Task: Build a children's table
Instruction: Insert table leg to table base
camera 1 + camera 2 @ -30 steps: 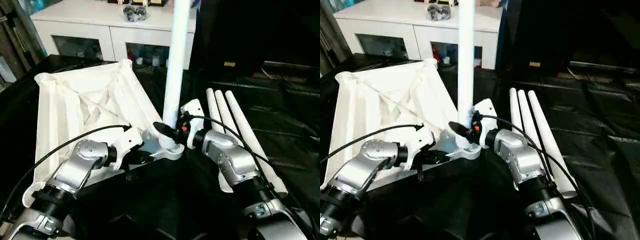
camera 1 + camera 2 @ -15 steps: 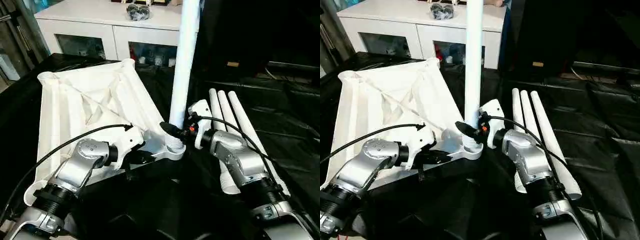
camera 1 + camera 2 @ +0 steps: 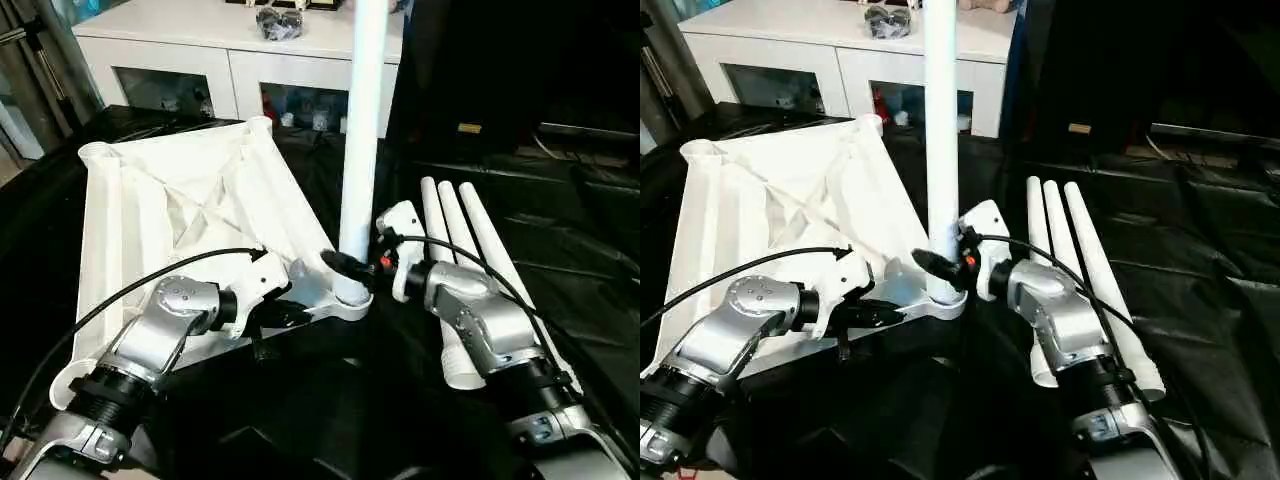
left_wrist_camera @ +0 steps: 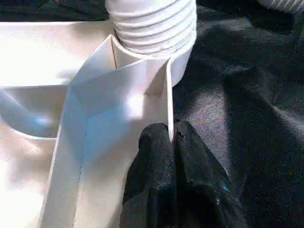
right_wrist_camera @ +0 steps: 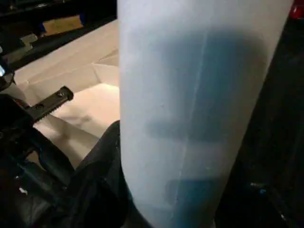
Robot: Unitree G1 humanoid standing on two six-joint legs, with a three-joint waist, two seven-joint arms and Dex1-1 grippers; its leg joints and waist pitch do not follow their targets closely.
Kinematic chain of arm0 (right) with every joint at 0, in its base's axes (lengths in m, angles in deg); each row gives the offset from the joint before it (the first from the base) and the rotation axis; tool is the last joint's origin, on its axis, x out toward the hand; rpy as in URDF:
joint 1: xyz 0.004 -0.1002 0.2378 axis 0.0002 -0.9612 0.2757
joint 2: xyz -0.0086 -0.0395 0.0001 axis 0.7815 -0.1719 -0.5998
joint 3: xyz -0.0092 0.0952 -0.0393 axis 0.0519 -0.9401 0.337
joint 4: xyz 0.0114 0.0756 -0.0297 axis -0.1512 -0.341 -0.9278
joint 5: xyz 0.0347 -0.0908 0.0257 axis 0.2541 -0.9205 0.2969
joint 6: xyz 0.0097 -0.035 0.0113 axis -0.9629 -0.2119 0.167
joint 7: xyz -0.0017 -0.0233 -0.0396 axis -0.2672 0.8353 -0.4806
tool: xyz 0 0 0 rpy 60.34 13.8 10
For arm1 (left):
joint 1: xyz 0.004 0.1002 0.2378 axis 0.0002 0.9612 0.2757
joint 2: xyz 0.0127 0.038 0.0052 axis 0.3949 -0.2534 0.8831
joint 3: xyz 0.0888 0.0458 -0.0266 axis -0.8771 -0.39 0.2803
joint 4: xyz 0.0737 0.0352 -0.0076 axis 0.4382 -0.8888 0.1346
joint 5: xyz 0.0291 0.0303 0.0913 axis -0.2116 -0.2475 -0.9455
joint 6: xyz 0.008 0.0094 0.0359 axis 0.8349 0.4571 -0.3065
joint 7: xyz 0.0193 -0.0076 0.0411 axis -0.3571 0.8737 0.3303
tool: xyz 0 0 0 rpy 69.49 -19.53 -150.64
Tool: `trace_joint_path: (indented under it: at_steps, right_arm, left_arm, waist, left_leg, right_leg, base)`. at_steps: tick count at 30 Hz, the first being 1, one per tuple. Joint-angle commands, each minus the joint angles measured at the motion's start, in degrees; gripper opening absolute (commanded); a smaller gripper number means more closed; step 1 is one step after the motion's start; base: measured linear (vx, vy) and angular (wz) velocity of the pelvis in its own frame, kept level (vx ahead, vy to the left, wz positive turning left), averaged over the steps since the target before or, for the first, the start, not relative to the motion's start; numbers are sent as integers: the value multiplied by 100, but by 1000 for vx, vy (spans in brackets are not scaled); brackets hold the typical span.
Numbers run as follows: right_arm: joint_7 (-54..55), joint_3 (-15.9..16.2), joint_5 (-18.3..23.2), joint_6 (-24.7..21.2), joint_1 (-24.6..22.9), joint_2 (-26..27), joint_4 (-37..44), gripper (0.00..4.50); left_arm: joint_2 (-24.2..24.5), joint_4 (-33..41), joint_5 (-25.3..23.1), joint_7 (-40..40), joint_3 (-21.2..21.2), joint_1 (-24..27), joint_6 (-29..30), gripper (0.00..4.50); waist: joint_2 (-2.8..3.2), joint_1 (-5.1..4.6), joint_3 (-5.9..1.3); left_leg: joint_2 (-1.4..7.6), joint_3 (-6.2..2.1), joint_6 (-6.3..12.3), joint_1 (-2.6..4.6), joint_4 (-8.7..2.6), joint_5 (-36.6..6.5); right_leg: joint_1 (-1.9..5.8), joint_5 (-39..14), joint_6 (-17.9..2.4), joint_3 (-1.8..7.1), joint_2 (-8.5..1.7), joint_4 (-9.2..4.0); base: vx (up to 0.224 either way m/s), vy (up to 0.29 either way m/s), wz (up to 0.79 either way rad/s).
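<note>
The right gripper (image 3: pixel 940 268), its two black fingers closed around the base of the long white tapered tube leg (image 3: pixel 940 130), holds that leg upright in the near right rounded corner socket (image 3: pixel 940 300) of the white plastic rectangular tabletop (image 3: pixel 770 210), which lies ribbed underside up on the black cloth-covered work surface (image 3: pixel 1200 300). Over the last second the leg has gone from a slight lean to nearly vertical, and the ribbed collar at its foot, exposed above the socket half a second ago, now sits lower in it; the leg appears to be seating, though whether it is fully home cannot be told. The left gripper (image 4: pixel 172 142), fingers pinched shut on a thin upright rib of the tabletop just beside the socket, has kept its place, steadying the top. Three further white tube legs (image 3: pixel 1080 270) lie side by side on the cloth to the right, so three sockets remain to be filled. A white glass-door cabinet (image 3: pixel 840 60) stands at the far side.
</note>
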Motion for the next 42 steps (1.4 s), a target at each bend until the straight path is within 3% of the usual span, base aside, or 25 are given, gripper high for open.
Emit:
trace_joint_path:
  at_steps: [1, 8, 13, 15, 20, 21, 24, 25, 27, 30, 35, 42]
  right_arm:
    - [-28, 46, -91, -42, -14, -8, 61, 190]
    - [-9, 2, -78, -83, -28, -38, 97, 190]
    - [94, -255, 98, 134, -153, 107, -58, 190]
    - [122, -431, 271, 254, -363, 215, -71, 190]
    - [232, -669, 421, 559, -655, 370, -224, 190]
    - [264, -749, 452, 726, -802, 427, -297, 190]
    - [286, -854, 464, 906, -956, 509, -371, 190]
    - [339, -905, 445, 1010, -1014, 542, -410, 190]
    - [399, -967, 423, 1177, -1106, 581, -446, 190]
    - [541, -1029, 353, 1498, -1266, 620, -430, 190]
    - [648, -840, 56, 1915, -1526, 569, -38, 190]
    - [645, -568, -228, 1963, -1527, 426, 181, 190]
  left_arm:
    - [-79, -151, -31, -82, -123, -29, -32, 0]
    - [-101, -204, -44, -77, -114, -63, -56, 0]
    - [-127, -253, -58, -55, -78, -94, -86, 0]
    - [-150, -281, -62, -4, -46, -127, -95, 0]
    - [-166, -379, -79, 42, -9, -207, -129, 0]
    - [-165, -430, -95, 48, -4, -245, -150, 0]
    - [-169, -494, -115, 50, 8, -289, -176, 0]
    - [-171, -511, -121, 48, 12, -304, -183, 0]
    - [-180, -541, -135, 59, 16, -324, -197, 0]
    - [-207, -618, -161, 77, 11, -360, -235, 0]
    - [-252, -723, -195, 88, -21, -405, -290, 0]
    - [-280, -824, -224, 110, -13, -447, -339, 0]
  waist:
    - [10, -40, -278]
    - [25, -49, -272]
    - [50, -49, -277]
    - [99, -40, -276]
    - [131, -42, -273]
    - [195, -32, -278]
    - [186, -41, -282]
    - [266, -39, -280]
    - [237, -47, -280]
    - [263, -50, -280]
    - [286, -55, -277]
    - [265, -57, -260]
  left_leg:
    - [433, -177, -116, 94, -487, -1200]
    - [433, -180, -141, 97, -501, -1272]
    - [443, -185, -173, 93, -510, -1320]
    - [447, -189, -182, 111, -514, -1349]
    - [444, -188, -154, 108, -527, -1431]
    - [450, -202, -164, 108, -527, -1451]
    - [458, -202, -143, 105, -542, -1481]
    - [454, -209, -143, 97, -542, -1473]
    - [459, -204, -149, 107, -546, -1523]
    - [456, -203, -127, 100, -552, -1518]
    - [462, -207, -91, 93, -568, -1527]
    - [461, -200, -62, 100, -577, -1567]
  right_leg:
    - [104, -1398, -1067, 311, -591, -581]
    - [98, -1379, -1072, 308, -580, -586]
    - [103, -1349, -1086, 312, -594, -591]
    - [86, -1269, -1106, 307, -586, -588]
    - [102, -1294, -1150, 304, -596, -613]
    - [105, -1333, -1152, 308, -618, -610]
    - [117, -1346, -1152, 300, -611, -622]
    - [109, -1317, -1165, 295, -615, -615]
    - [108, -1314, -1168, 300, -612, -625]
    - [113, -1299, -1161, 295, -612, -632]
    - [117, -1336, -1120, 295, -613, -644]
    - [96, -1568, -1039, 308, -613, -672]
  base:
    - [0, 0, 0]
    - [0, 0, 0]
    - [0, 0, 0]
    - [0, 0, 0]
    - [0, 0, 0]
    - [0, 0, 0]
    - [0, 0, 0]
    - [0, 0, 0]
    - [0, 0, 0]
    - [0, 0, 0]
    - [0, 0, 0]
    - [0, 0, 0]
